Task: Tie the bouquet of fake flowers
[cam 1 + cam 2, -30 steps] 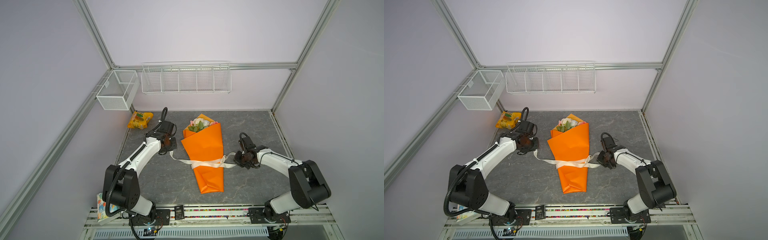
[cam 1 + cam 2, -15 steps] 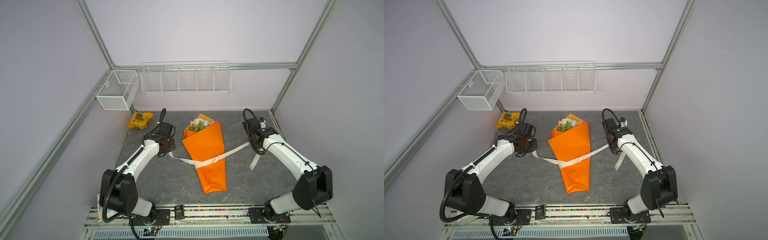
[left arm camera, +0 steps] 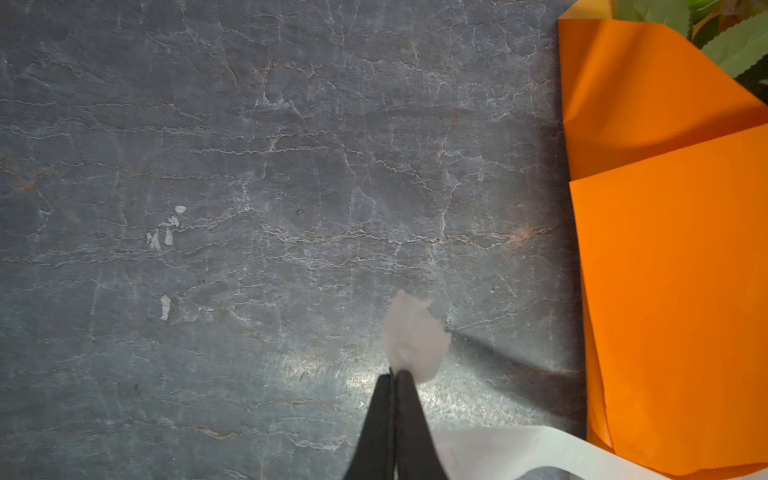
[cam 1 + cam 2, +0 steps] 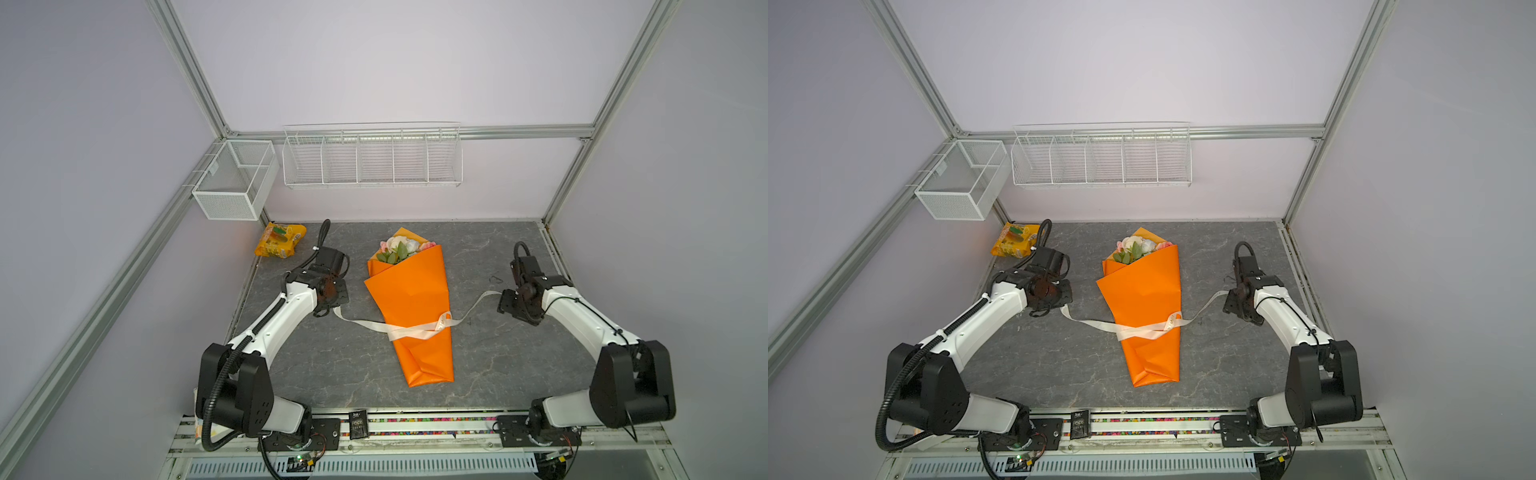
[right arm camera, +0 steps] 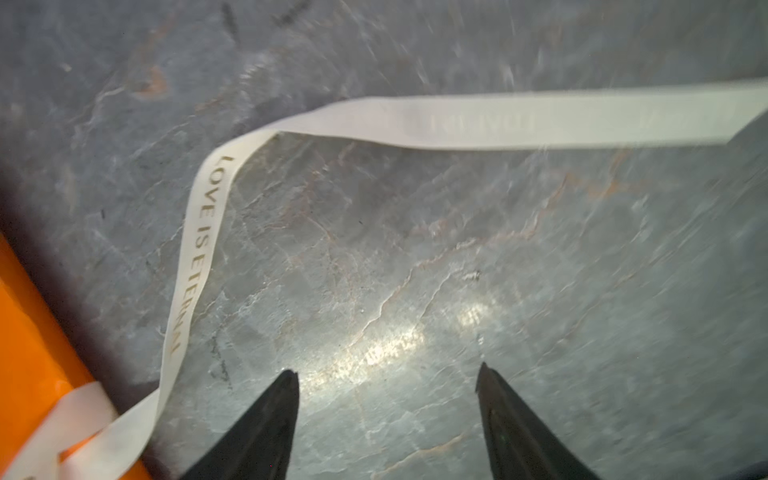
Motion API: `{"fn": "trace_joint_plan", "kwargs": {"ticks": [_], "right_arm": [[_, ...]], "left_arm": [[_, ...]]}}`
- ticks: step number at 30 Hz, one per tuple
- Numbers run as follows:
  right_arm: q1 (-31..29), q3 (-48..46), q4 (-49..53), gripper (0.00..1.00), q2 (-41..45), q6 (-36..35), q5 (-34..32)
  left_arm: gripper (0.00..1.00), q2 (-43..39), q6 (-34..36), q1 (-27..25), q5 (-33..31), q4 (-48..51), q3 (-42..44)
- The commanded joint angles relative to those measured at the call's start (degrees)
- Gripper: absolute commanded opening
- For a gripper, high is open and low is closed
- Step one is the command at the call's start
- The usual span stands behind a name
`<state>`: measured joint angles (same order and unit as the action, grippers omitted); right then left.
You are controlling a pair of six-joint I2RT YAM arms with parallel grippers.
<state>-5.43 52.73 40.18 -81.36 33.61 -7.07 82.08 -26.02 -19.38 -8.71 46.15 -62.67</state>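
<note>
- Because the ribbon (image 4: 415, 330) has to be drawn tight round the narrow part of the wrap, the bouquet of fake flowers (image 4: 409, 299) is laid flat on the grey tabletop (image 4: 498, 257) between the two arms. The blooms are pointed toward the back wall and the folded tail toward the arm bases.
- The orange paper is crossed by the ribbon below its middle. What is seen there is judged to be a loose crossing or first knot, not a finished bow.
- One ribbon end is pinched in the left gripper (image 3: 395, 374), jaws pressed together on it, so that this side is anchored.
- The right gripper (image 5: 387, 370) is held with jaws spread wide and nothing between them. The other ribbon tail is seen lying on the tabletop just ahead, presumably so that a fresh grip can be taken.
- The snack packet (image 4: 280, 240) is kept well apart in the back corner.
</note>
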Motion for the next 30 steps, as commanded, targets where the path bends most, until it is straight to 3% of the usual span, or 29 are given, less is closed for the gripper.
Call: {"fn": "trace_joint_plan", "kwargs": {"ticks": [1,8,16,19,21,23,24,25,26,30], "right_arm": [[2.87,-4.0,-10.74,0.73,-0.92,10.44,15.0],[3.88,2.59,-19.95,0.74,-11.43,15.55,21.32],[4.45,6.85,-26.43,0.75,-22.38,24.35,18.6],[4.86,7.01,-27.26,0.67,-24.55,26.19,18.51],[4.83,6.64,-27.44,0.52,-24.73,26.58,17.5],[4.84,5.4,-28.43,0.39,-24.49,27.03,17.11],[4.83,4.9,-28.79,0.32,-24.31,26.95,17.09],[4.88,4.54,-28.87,0.27,-24.05,26.89,17.09],[4.86,4.07,-29.22,0.23,-23.66,26.78,17.09],[4.78,2.27,-30.82,0.08,-21.34,26.03,16.91]], "left_arm": [[0.0,-1.87,-1.96,0.48,0.58,-0.39,1.38],[0.0,-1.65,-4.8,0.48,3.29,-3.17,3.25],[0.0,-1.48,-7.24,0.66,1.95,-3.44,4.73],[0.01,-0.9,-9.05,0.93,0.87,-2.84,5.34],[0.22,-0.2,-10.39,1.31,0.33,-2.44,5.63],[0.23,0.39,-11.4,1.97,0.99,-1.44,5.59],[0.3,0.32,-12.34,2.13,0.92,-1.24,5.86],[0.46,-0.11,-13.18,2.15,1.36,-1.41,6.42],[0.54,-0.34,-14.0,2.17,1.7,-1.41,6.8],[0.62,-2.21,-18.8,2.33,4.73,-0.52,8.43]]}}
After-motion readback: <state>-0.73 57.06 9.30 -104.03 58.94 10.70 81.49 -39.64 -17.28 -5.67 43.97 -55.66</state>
